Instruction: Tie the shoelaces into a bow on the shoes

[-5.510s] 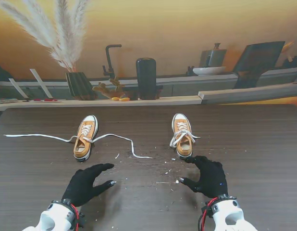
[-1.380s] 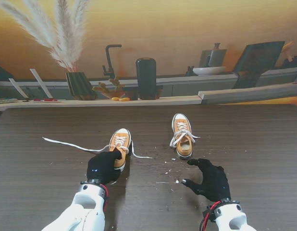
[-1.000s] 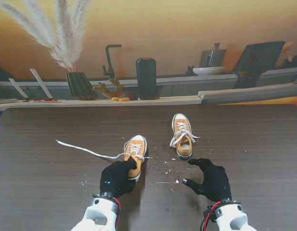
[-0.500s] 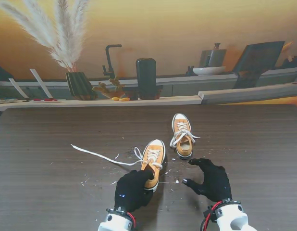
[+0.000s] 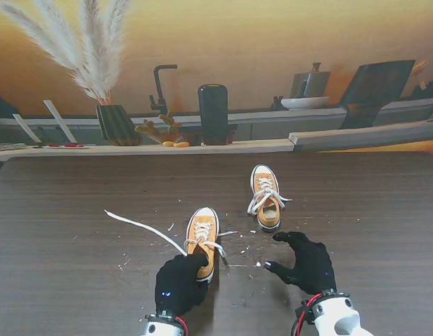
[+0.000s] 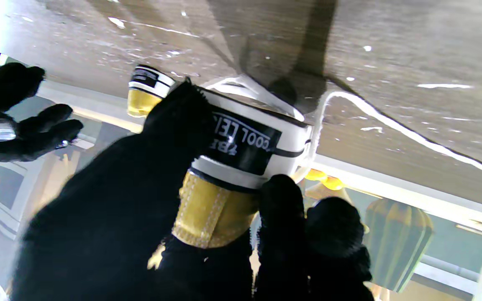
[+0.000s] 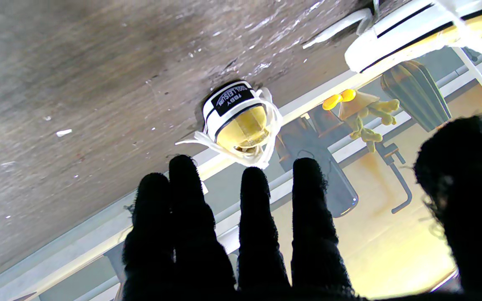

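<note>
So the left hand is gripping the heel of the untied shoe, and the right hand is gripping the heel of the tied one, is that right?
Not quite. The left hand does grip the untied shoe by its heel, but the right hand holds nothing. In the right wrist view its fingers are spread, short of the tied shoe, which stands free on the table.

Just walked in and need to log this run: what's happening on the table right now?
The robot is working on a pair of yellow sneakers. Its left hand grips the heel of the untied shoe near the table's middle; the loose white lace trails out to the left. The right hand hovers open, holding nothing, just nearer to me than the second shoe, whose laces look already tied. No bow has been started on the held shoe yet.
</note>
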Robot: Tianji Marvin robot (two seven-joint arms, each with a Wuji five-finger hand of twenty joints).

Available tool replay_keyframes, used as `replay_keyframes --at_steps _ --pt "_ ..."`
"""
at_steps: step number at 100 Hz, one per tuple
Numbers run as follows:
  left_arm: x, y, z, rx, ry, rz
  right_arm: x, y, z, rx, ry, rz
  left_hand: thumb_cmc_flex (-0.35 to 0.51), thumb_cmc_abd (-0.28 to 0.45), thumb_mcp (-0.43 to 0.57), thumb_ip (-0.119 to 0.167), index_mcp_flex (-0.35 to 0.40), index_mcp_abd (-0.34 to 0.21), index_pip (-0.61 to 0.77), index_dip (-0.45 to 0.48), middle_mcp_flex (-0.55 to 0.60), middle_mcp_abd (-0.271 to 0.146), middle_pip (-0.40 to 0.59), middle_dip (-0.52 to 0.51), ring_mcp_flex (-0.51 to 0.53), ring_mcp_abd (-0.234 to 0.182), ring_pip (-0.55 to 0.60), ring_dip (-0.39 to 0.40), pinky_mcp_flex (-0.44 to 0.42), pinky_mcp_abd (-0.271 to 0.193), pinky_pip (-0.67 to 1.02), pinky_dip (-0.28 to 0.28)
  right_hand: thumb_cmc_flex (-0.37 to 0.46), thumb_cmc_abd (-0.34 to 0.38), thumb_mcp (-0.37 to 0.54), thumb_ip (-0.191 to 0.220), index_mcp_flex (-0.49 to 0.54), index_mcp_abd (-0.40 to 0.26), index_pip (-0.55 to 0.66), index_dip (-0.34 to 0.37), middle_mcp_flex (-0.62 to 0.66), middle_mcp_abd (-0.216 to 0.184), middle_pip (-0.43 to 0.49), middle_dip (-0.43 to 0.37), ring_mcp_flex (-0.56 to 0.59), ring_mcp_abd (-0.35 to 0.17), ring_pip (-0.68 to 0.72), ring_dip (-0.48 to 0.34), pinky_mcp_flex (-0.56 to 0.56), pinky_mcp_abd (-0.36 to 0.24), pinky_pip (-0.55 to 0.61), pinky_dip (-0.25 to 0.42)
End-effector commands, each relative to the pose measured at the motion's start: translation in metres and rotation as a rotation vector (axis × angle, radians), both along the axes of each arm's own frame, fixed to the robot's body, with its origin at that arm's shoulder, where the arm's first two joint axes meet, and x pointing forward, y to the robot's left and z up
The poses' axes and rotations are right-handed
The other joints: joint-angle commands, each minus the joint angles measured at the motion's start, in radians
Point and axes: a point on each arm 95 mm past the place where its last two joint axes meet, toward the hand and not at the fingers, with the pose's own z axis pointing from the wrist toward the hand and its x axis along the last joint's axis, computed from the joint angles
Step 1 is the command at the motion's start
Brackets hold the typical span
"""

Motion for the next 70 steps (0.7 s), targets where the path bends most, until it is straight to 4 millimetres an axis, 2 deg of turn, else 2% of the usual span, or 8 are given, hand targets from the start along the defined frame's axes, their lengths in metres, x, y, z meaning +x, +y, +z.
replay_keyframes --at_steps 1,31,44,46,55,58,62,70 --pt "-0.001 0.001 -0.001 -0.004 0.004 0.006 0.0 0.003 0.0 -0.003 0.015 0.014 0.219 0.095 0.139 0.071 0.043 -0.113 0.112 0.025 0.05 0.053 0.094 0.059 0.014 -0.14 -0.017 0.024 -0.011 -0.035 0.048 0.025 0.015 0.001 -0.006 0.033 0.023 0.013 -0.004 -0.021 0.001 0.012 0.009 -0.005 0.019 0.025 0.005 0.012 -0.003 -0.017 0.012 -0.013" --pt "-0.007 0.006 -0.016 0.001 0.049 0.017 0.0 0.005 -0.001 -0.004 0.026 0.025 0.213 0.103 0.133 0.066 0.037 -0.123 0.111 0.025 0.043 0.047 0.091 0.058 0.006 -0.143 -0.021 0.017 -0.025 -0.033 0.046 0.03 0.018 0.007 -0.012 0.033 0.025 0.016 -0.005 -0.021 0.003 0.012 0.008 -0.005 0.02 0.026 0.007 0.013 -0.002 -0.018 0.012 -0.014" --pt "-0.01 0.007 -0.022 0.008 0.091 0.014 0.0 0.005 -0.001 -0.003 0.027 0.027 0.196 0.146 0.055 0.079 -0.011 -0.13 0.065 0.005 0.0 0.047 0.044 0.056 -0.024 -0.129 -0.059 0.01 -0.074 -0.031 0.026 0.044 0.017 0.008 -0.014 0.033 0.027 0.015 -0.005 -0.021 0.006 0.014 0.009 -0.005 0.02 0.027 0.007 0.013 -0.002 -0.017 0.013 -0.015" --pt "-0.011 0.007 -0.023 0.011 0.096 0.016 0.0 0.005 -0.001 -0.003 0.027 0.027 0.194 0.152 0.034 0.09 -0.019 -0.133 0.056 -0.004 -0.005 0.046 0.028 0.06 -0.027 -0.126 -0.075 0.018 -0.082 -0.03 0.02 0.049 0.016 0.009 -0.014 0.033 0.026 0.015 -0.006 -0.021 0.006 0.012 0.009 -0.005 0.02 0.027 0.006 0.013 -0.002 -0.017 0.013 -0.015" --pt "-0.013 0.008 -0.026 0.023 0.119 0.023 -0.001 0.005 -0.001 -0.002 0.027 0.026 0.146 0.17 -0.005 0.102 -0.073 -0.158 0.014 -0.061 -0.038 0.046 -0.049 0.047 -0.047 -0.102 -0.152 0.03 -0.114 -0.034 0.001 0.06 0.019 0.008 -0.014 0.034 0.026 0.016 -0.006 -0.021 0.006 0.014 0.008 -0.005 0.02 0.026 0.006 0.013 -0.003 -0.016 0.013 -0.015" --pt "-0.014 0.008 -0.027 0.026 0.127 0.024 -0.001 0.005 -0.001 -0.001 0.027 0.026 0.107 0.185 -0.028 0.106 -0.107 -0.137 -0.044 -0.109 -0.058 0.063 -0.093 0.03 -0.067 -0.09 -0.184 0.029 -0.127 -0.045 -0.006 0.063 0.019 0.008 -0.015 0.034 0.026 0.015 -0.006 -0.021 0.007 0.012 0.008 -0.005 0.02 0.026 0.006 0.013 -0.003 -0.016 0.013 -0.015" --pt "-0.016 0.009 -0.027 0.034 0.14 0.022 -0.001 0.005 -0.001 -0.003 0.026 0.027 0.049 0.205 -0.08 0.137 -0.135 -0.116 -0.124 -0.21 -0.082 0.081 -0.167 0.025 -0.093 -0.089 -0.227 0.048 -0.147 -0.058 -0.021 0.076 0.018 0.009 -0.016 0.034 0.026 0.014 -0.007 -0.021 0.007 0.013 0.008 -0.005 0.02 0.025 0.006 0.013 -0.002 -0.017 0.013 -0.016" --pt "-0.019 0.011 -0.026 0.052 0.156 0.022 -0.001 0.005 -0.001 -0.002 0.027 0.028 -0.023 0.234 -0.122 0.163 -0.15 -0.097 -0.216 -0.288 -0.153 0.087 -0.191 -0.058 -0.127 -0.074 -0.276 0.039 -0.176 -0.07 -0.044 0.091 0.018 0.008 -0.015 0.034 0.025 0.015 -0.007 -0.021 0.006 0.014 0.008 -0.005 0.02 0.026 0.006 0.013 -0.003 -0.016 0.013 -0.016"
